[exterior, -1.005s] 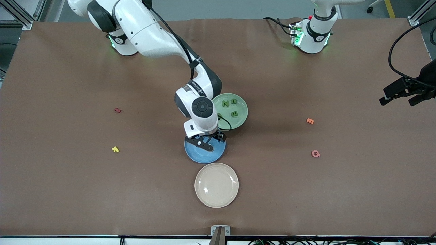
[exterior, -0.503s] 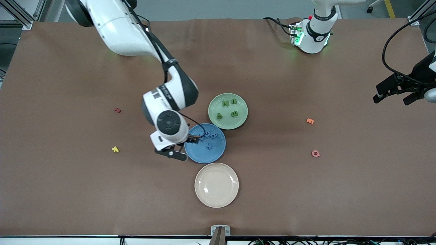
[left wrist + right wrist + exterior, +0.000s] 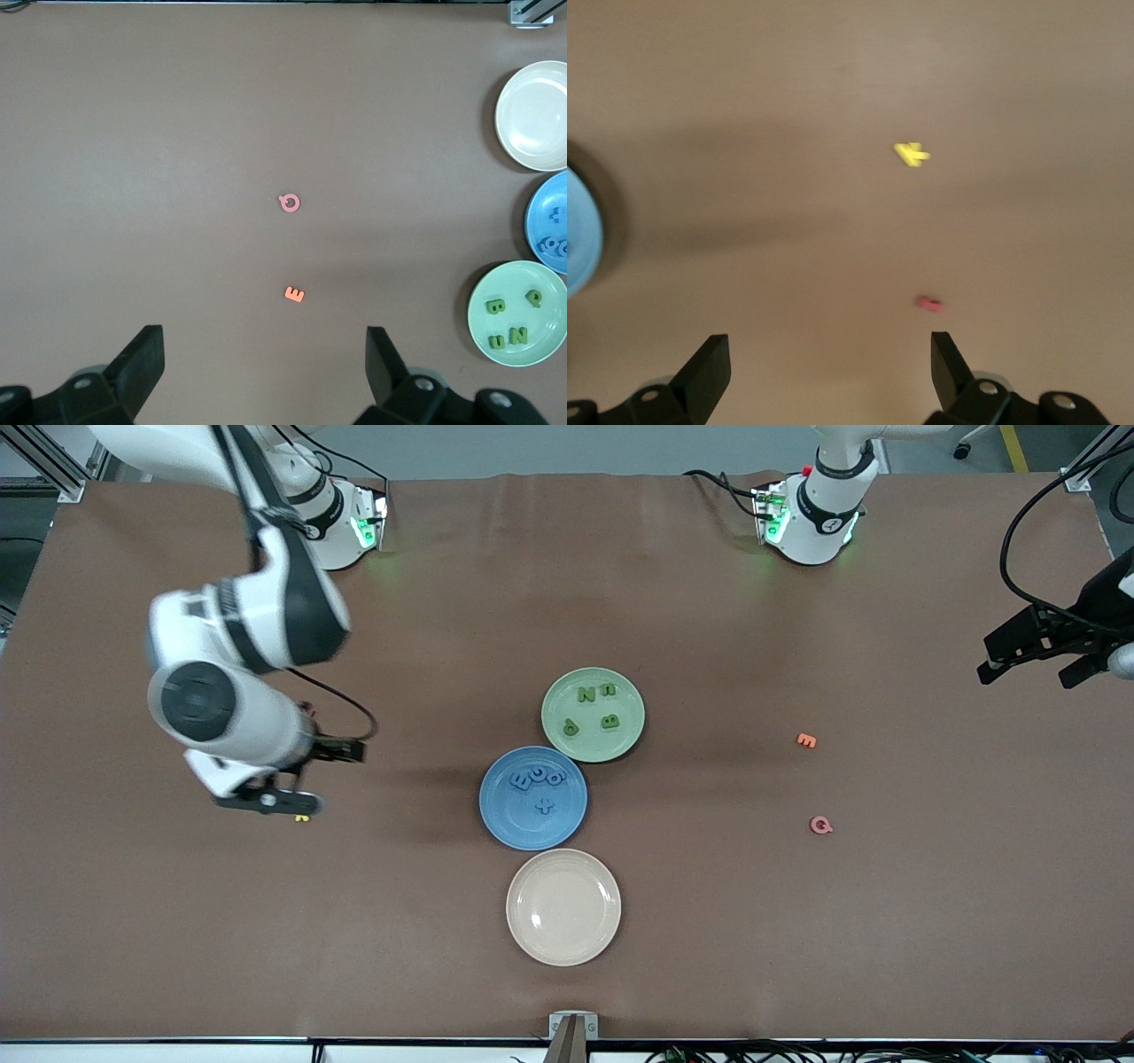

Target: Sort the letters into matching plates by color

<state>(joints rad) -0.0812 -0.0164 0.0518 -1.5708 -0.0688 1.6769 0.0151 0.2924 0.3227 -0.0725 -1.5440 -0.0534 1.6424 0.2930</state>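
Observation:
The blue plate (image 3: 533,822) lies mid-table and holds several blue letters (image 3: 536,780). The pale green plate (image 3: 593,746) touches it on the side farther from the front camera and holds several green letters (image 3: 610,721). Both plates also show in the left wrist view, blue (image 3: 542,212) and green (image 3: 518,288). My right gripper (image 3: 275,797) is open and empty, up over bare table toward the right arm's end, above a yellow letter (image 3: 302,816). My left gripper (image 3: 1032,662) is open and empty, and waits high at the left arm's end of the table.
A cream plate (image 3: 563,939) lies nearer the front camera than the blue plate. An orange letter (image 3: 806,740) and a pink letter (image 3: 821,825) lie toward the left arm's end. A red letter (image 3: 928,304) and the yellow letter (image 3: 912,154) lie under the right gripper.
My right gripper has left the blue plate and swung toward the right arm's end of the table, open. Blue letters now show in the blue plate. The left arm has barely moved.

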